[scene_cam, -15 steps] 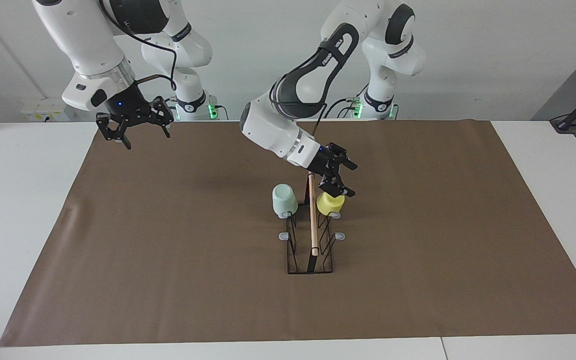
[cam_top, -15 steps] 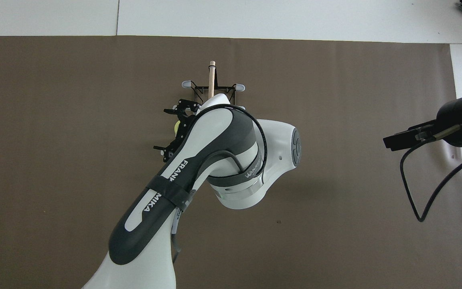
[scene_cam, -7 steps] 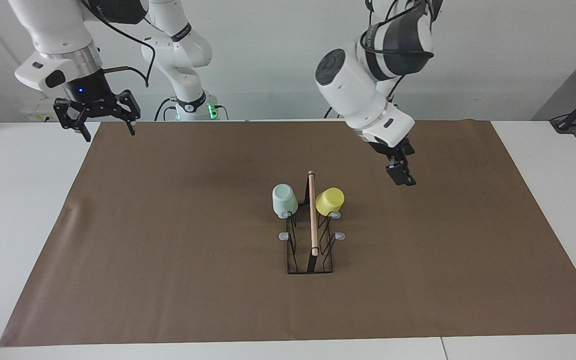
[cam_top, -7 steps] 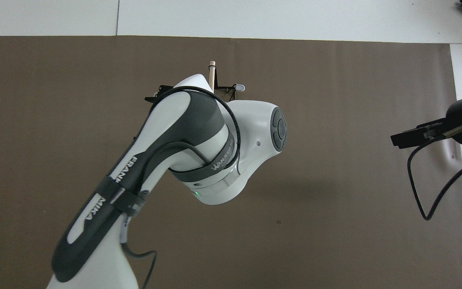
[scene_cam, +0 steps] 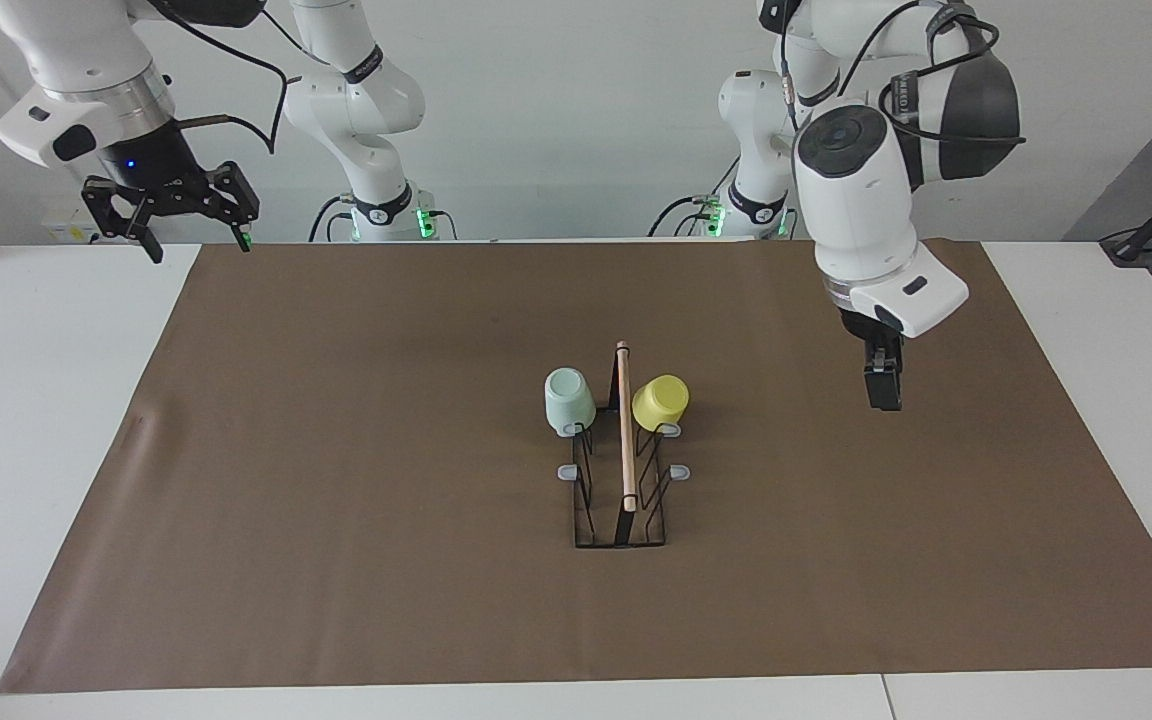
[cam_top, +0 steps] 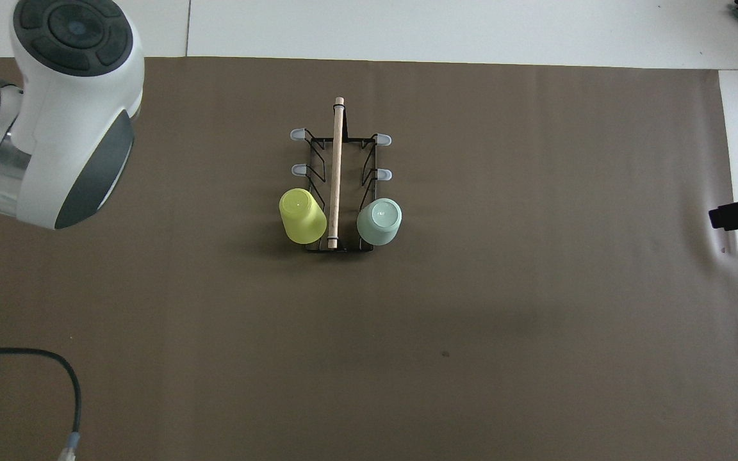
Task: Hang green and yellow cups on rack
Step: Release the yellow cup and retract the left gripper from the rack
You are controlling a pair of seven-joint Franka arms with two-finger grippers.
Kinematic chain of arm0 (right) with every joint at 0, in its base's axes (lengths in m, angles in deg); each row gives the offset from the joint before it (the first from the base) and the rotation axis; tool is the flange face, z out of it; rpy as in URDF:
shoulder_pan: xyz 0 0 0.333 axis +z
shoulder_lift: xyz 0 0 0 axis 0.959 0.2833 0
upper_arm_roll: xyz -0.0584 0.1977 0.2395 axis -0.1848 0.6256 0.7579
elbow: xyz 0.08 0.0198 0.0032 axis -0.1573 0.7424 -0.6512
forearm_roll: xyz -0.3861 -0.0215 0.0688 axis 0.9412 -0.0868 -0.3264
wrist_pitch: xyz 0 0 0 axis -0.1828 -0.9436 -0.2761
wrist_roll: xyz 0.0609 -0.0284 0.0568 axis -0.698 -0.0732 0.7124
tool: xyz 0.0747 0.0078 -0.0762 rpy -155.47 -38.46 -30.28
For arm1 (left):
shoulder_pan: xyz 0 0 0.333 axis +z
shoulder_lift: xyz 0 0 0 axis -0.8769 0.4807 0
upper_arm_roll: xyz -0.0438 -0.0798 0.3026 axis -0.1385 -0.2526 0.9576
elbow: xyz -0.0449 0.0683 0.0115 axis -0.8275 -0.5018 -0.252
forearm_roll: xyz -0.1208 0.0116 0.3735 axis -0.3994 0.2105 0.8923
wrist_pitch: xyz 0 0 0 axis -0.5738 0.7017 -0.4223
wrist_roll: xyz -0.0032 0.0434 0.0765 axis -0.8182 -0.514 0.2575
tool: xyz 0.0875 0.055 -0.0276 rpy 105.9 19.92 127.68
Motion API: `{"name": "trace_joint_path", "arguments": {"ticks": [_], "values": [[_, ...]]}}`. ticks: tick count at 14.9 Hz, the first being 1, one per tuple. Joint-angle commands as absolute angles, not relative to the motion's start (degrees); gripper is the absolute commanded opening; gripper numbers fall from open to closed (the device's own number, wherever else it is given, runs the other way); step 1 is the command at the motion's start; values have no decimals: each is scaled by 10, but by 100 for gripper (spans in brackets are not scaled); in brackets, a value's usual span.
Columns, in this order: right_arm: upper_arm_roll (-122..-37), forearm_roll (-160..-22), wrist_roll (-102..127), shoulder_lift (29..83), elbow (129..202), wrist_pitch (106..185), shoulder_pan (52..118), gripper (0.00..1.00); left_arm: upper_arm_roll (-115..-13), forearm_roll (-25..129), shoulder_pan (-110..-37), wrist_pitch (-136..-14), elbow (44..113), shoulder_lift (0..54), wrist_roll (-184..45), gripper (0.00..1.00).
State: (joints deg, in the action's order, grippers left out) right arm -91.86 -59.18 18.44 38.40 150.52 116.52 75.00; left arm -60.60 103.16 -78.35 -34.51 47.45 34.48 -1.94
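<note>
Standing at the middle of the brown mat (scene_cam: 336, 500), the rack (scene_cam: 620, 520) runs lengthwise toward and away from the robots, with its wooden rod handle (scene_cam: 625, 430) along the top. The green cup (scene_cam: 569, 401) hangs mouth-down on the prong nearest the robots on the side toward the right arm's end of the table. The yellow cup (scene_cam: 660, 403) hangs tilted on the matching prong on the side toward the left arm's end. The two cups sit beside each other with the rod between them; they do not touch. In the overhead view the yellow cup (cam_top: 302, 216) and the green cup (cam_top: 379, 221) occupy the pair of prongs nearest the robots, and the four grey-tipped prongs (cam_top: 297, 134) farther from the robots carry nothing.

The left gripper (scene_cam: 883, 385) hangs over bare mat toward the left arm's end of the table, well apart from the rack, seen edge-on; its jaws stand apart and hold nothing. The right gripper (scene_cam: 194, 236) hovers over the mat's edge near the right arm's base, fingers spread wide and empty. Nothing lies between either gripper and the rack. The white table (scene_cam: 36, 400) surrounds the mat.
</note>
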Motion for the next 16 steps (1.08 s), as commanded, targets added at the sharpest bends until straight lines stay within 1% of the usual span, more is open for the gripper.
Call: {"name": "trace_joint_path", "arguments": {"ticks": [1,5,7,9,12,14,16], "values": [[-923,-602,172,395,1494,1160,746,100,-613,984,-738,-393,513,320,-124,100],[-921,-600,148,396,1501,1175,756,100,-615,892,-668,-462,552,312,-327,100],[-915,-599,140,403,1498,1175,755,100,-614,828,-644,-478,553,312,-460,100],[-889,-597,135,405,1491,1168,745,100,-612,763,-624,-470,549,311,-585,100],[-849,-599,116,405,1490,1168,716,100,-614,748,-609,-402,546,282,-697,100],[-846,-599,114,405,1490,1170,713,100,-615,747,-603,-334,550,253,-802,100],[-846,-599,115,405,1490,1169,713,100,-619,747,-599,-269,553,221,-859,100]]}}
